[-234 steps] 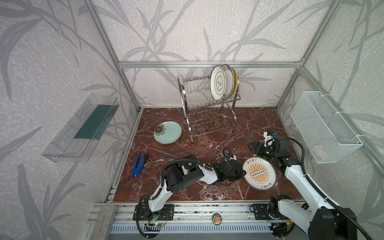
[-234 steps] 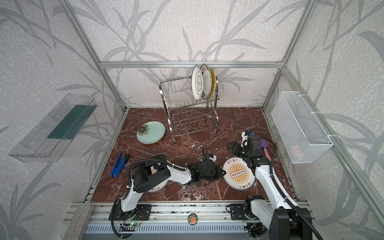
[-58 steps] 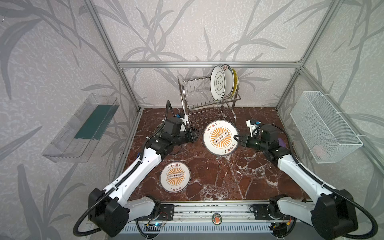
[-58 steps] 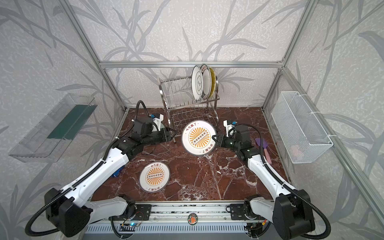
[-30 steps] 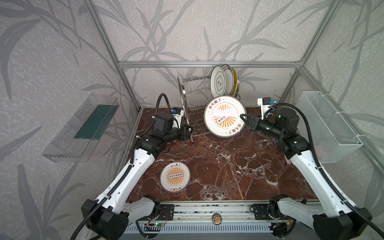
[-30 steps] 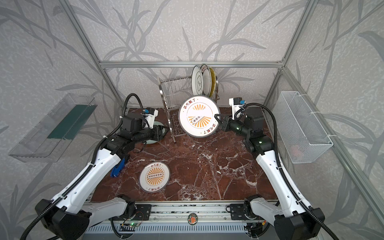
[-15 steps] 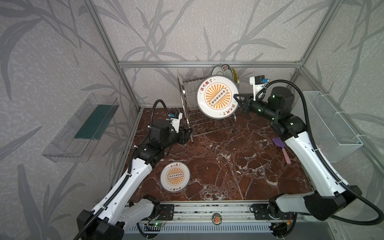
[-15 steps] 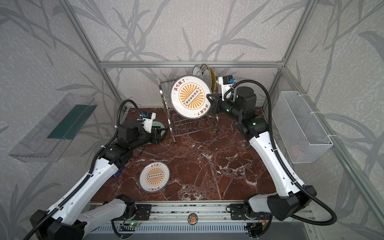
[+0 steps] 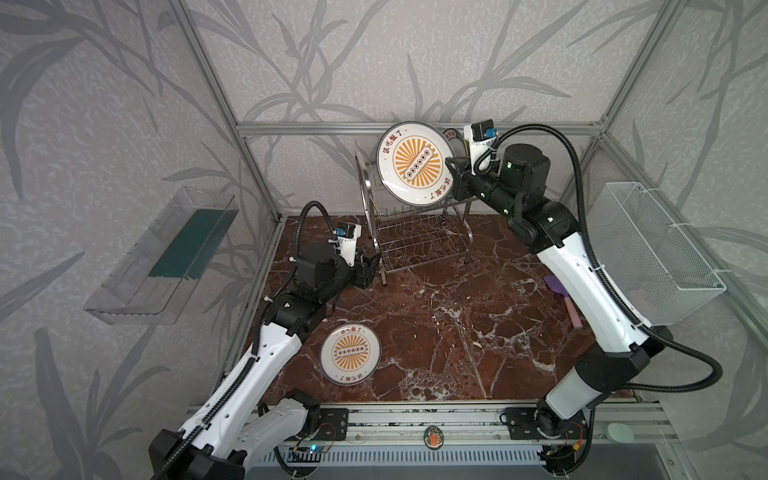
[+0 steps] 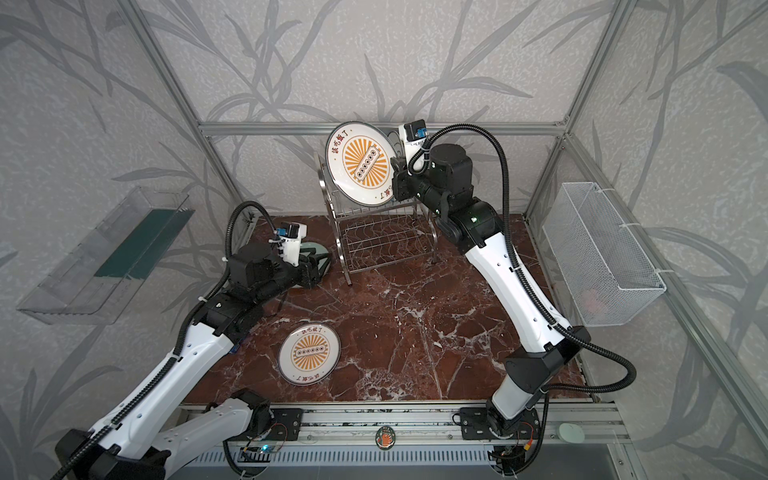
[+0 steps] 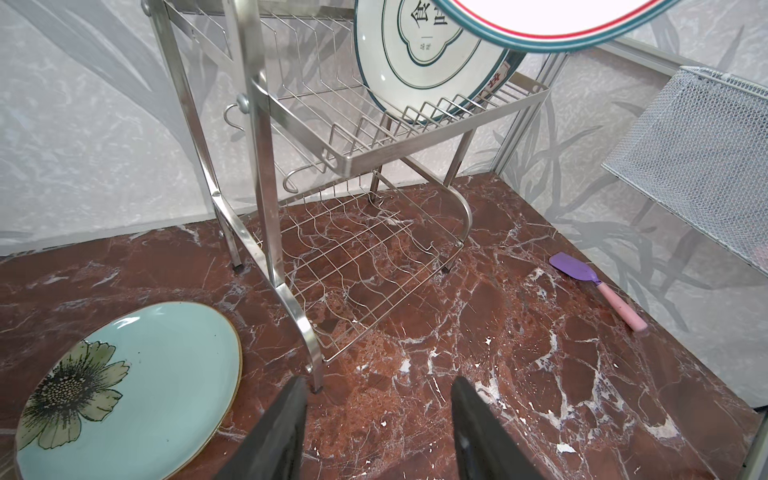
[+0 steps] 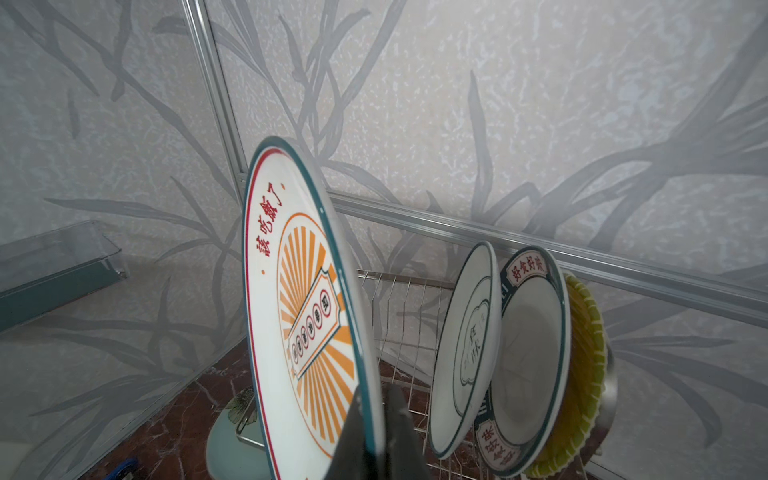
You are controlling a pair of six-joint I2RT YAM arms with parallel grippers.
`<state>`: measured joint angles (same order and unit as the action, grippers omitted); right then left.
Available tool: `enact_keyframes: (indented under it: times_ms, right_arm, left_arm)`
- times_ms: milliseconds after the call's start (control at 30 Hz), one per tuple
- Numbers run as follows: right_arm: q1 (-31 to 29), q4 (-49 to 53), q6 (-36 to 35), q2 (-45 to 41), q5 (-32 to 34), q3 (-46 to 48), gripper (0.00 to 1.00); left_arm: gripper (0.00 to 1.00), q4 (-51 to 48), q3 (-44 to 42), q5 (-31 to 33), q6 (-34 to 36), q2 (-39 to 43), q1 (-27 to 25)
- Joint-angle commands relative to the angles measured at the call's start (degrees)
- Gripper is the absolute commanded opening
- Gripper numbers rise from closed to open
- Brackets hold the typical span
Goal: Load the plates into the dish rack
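**Plate insertion, approach phase.** The right gripper (image 9: pixel 452 168) is clamped on the rim of a sunburst plate (image 9: pixel 413 162). It carries the plate on edge at the upper centre of both top views, above the rack (image 11: pixel 266 187) and over the free prongs of the top tier.

The plate is white and glossy, with orange rays, red characters and a dark green edge line. It leans a little, face toward frame left.

Three plates already stand at the right end of the top tier, close together and leaning alike:
- an outlined plate (image 12: pixel 465 353)
- a green-rimmed plate (image 12: pixel 532 353)
- a yellow plate (image 12: pixel 586 365)

The next move, as judged, is to lower the held plate between two prongs left of the outlined plate. It should be kept parallel to that plate and clear of it. Release should come only once the lower rim is seated, since a plate let go early could tip or knock its neighbour.

The left gripper (image 11: pixel 376 386) is spread and empty, raised at centre left. It sits just beside the rack's front leg and near a celadon plate (image 11: pixel 137 374) that lies flat on the floor. A second sunburst plate (image 9: pixel 350 359) lies flat at lower centre, well apart from the rack. These two floor plates are not yet loaded.
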<state>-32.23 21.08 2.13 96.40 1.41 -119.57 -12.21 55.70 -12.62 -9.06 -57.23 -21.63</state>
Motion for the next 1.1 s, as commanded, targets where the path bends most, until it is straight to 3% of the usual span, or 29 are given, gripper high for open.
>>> enact_keyframes:
  times_ms: [0, 633, 1067]
  right_arm:
    - [-0.5, -2.2, -1.8, 3.1, 6.6, -5.2, 0.0]
    - [-5.4, 7.8, -11.6, 25.5, 23.1, -37.6, 0.0]
    - [-10.6, -0.1, -18.4, 30.4, 41.6, -38.3, 0.0]
  left_arm:
    - [0.54, 1.0, -0.8, 1.4, 2.2, 1.4, 0.2]
    - [0.54, -0.2, -0.9, 5.2, 4.3, 1.8, 0.2]
    - [0.54, -1.2, -0.4, 7.2, 4.7, 1.8, 0.2]
